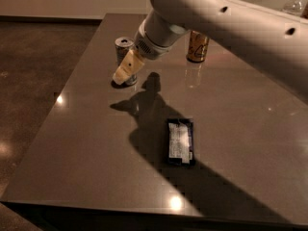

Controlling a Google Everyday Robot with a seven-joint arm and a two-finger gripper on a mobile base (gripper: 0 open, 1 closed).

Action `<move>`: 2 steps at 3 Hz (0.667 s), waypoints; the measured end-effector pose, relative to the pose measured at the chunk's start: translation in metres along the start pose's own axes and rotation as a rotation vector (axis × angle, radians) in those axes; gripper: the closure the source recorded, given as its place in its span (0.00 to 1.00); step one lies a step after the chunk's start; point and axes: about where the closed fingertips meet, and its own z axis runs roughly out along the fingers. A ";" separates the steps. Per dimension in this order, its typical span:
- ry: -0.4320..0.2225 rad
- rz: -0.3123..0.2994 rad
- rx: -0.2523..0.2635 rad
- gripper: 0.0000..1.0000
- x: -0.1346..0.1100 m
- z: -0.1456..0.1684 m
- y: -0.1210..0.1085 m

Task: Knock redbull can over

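Note:
The redbull can [123, 49] is a slim silver can with a silver top. It stands upright on the grey table [96, 153], at the far left. My gripper [124, 71] has cream fingers and hangs right in front of the can, covering its lower half. I cannot tell whether the gripper touches the can. The white arm [231, 18] reaches in from the upper right.
A wider gold can [197, 46] stands at the back, right of the arm's wrist. A dark snack packet [180, 141] lies flat in the middle of the table. The table's left edge runs close to the redbull can.

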 end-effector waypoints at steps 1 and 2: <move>-0.020 0.066 -0.009 0.00 -0.015 0.023 -0.008; -0.057 0.115 -0.024 0.00 -0.033 0.038 -0.011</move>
